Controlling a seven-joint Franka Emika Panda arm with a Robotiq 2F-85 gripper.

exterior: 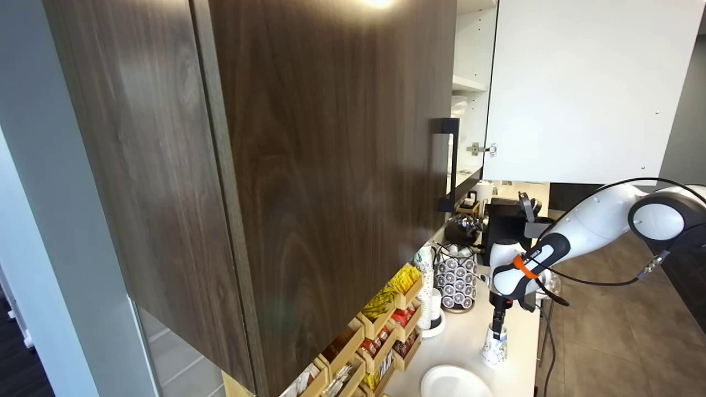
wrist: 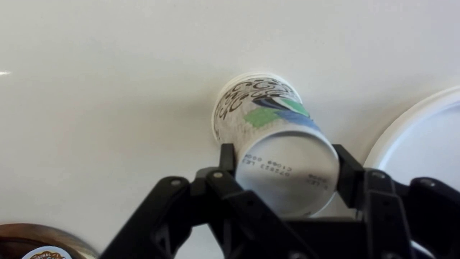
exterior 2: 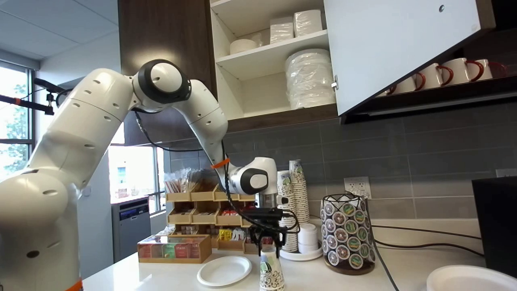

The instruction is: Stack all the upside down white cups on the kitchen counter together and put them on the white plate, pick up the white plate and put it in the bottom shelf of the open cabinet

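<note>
A white paper cup with a printed pattern (exterior 2: 271,273) stands upside down on the pale kitchen counter (exterior: 460,339). Its base faces up in the wrist view (wrist: 287,172); a doubled rim shows below. My gripper (exterior 2: 267,248) points down, with a finger against each side of the cup near its base (wrist: 285,158). A white plate (exterior 2: 224,271) lies on the counter beside the cup, also at the right of the wrist view (wrist: 424,144). The open cabinet (exterior 2: 258,99) is above; its bottom shelf holds wrapped white plates at the right. Small plain white stacked pieces (exterior 2: 307,238) may be cups or lids.
A coffee pod holder (exterior 2: 348,234) stands right of tall paper cup stacks (exterior 2: 299,182). Wooden snack bins (exterior 2: 202,208) and a tea box (exterior 2: 174,248) are behind the plate. White plates (exterior 2: 468,279) lie at right. The white-backed cabinet door (exterior 2: 396,44) swings out.
</note>
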